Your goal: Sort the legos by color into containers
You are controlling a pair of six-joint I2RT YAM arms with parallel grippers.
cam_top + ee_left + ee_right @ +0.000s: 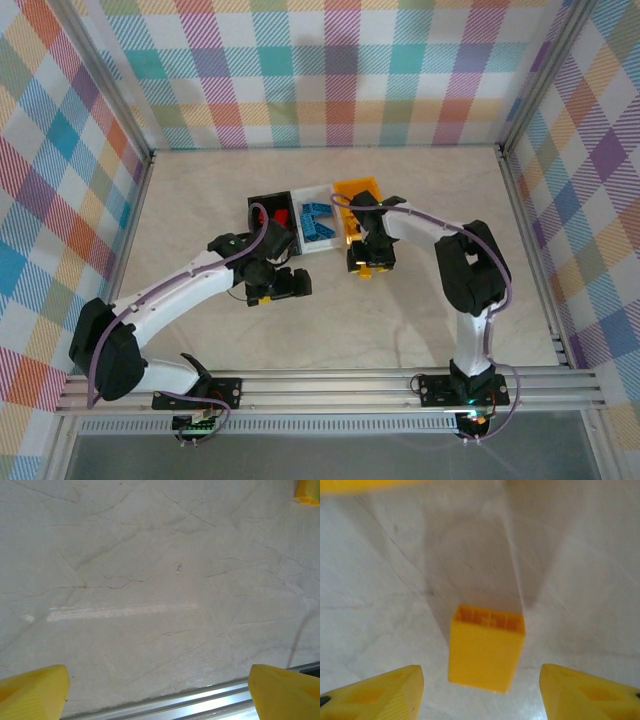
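Marbled table (150, 580), plaid walls (340, 70); left pincer (157, 680) wide, right pincer (481, 672) open around yellow lego (486, 650).

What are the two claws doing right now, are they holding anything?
Left claw: open, holding nothing.
Right claw: open, with a yellow lego between its fingers but not gripped.

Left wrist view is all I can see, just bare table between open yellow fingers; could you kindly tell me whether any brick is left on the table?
Observer: One small yellow plastic brick sits on the table between the right gripper's open fingers, touching neither.
Operator: Thank you. And the bins?
Observer: The black plastic bin holds red bricks; the white plastic bin beside it holds blue bricks.
Operator: Where is the third?
Observer: The orange-yellow plastic bin sits right of the white one, just beyond that gripper.
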